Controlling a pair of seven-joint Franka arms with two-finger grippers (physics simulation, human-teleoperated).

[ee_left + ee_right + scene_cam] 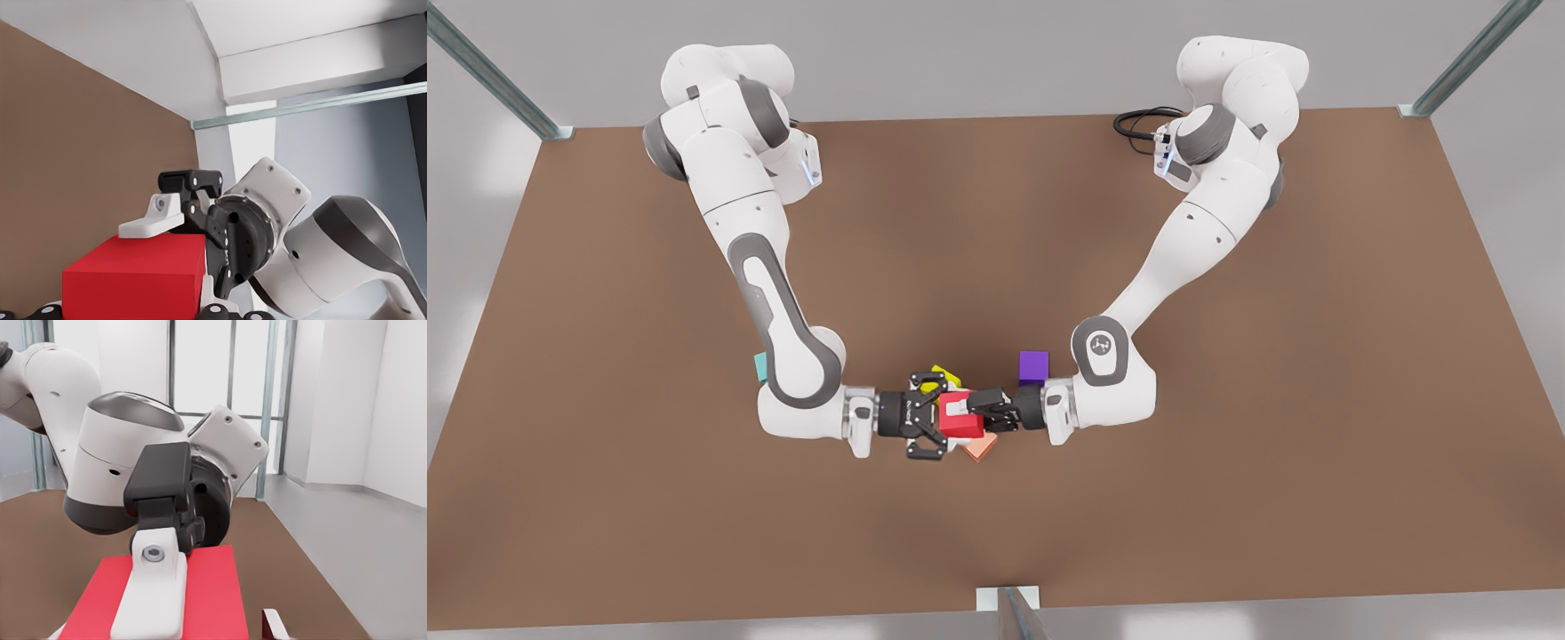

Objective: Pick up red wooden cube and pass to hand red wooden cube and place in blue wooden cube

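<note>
While hanging mid-frame in the front view, just above the pale salmon cube (980, 450), getting pinched top and bottom: the red wooden cube (960, 427), with the left gripper (976, 409) clamping it from the front view's right. Probably holding it that way to be leaving the side faces free for the other arm. Facing it from the front view's left, right up against the same cube: the right gripper (935, 416), and honestly not managing to tell whether it's gripping or not. Likely handing over because of the blue wooden cube (760, 365) sitting left of center, tucked beside the right arm, well apart from the left one. Ignoring the yellow cube (945, 375) and purple cube (1033, 366) nearby.
</note>
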